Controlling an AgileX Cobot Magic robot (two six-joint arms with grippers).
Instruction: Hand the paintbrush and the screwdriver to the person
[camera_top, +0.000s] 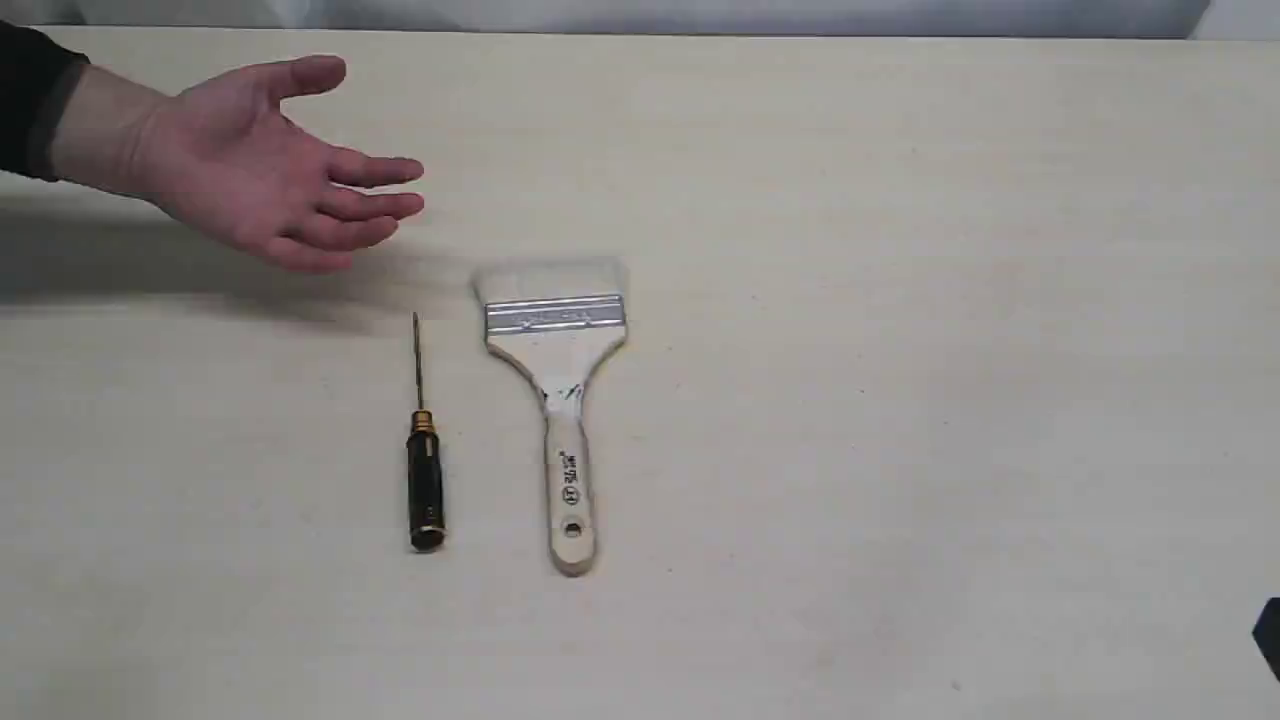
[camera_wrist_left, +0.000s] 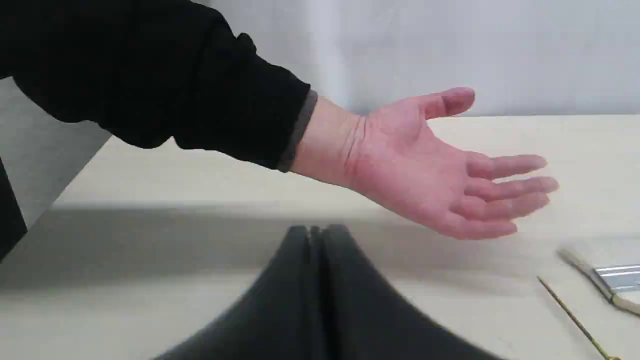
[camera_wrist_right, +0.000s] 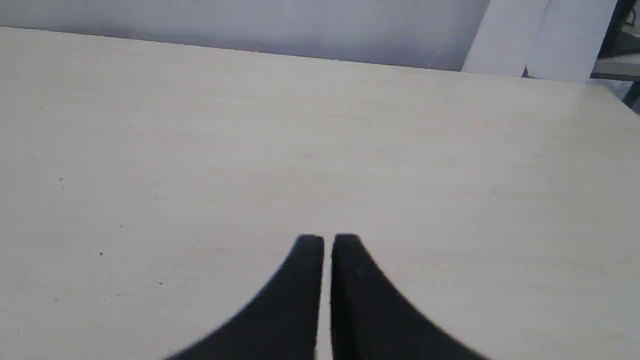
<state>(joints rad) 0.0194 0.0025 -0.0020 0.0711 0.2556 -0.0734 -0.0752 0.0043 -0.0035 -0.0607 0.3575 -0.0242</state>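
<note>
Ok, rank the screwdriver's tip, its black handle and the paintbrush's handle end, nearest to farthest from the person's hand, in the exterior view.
1. Screwdriver's tip: just below the person's hand, pointing up toward it.
2. Black handle: lower in the view, straight down the shaft.
3. Paintbrush's handle end: lowest, and farther right.

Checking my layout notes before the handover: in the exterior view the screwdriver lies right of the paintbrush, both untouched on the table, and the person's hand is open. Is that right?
Not quite. The exterior view shows the screwdriver lying left of the paintbrush, on the side of the open hand. The rest holds: both lie untouched on the table.
</note>
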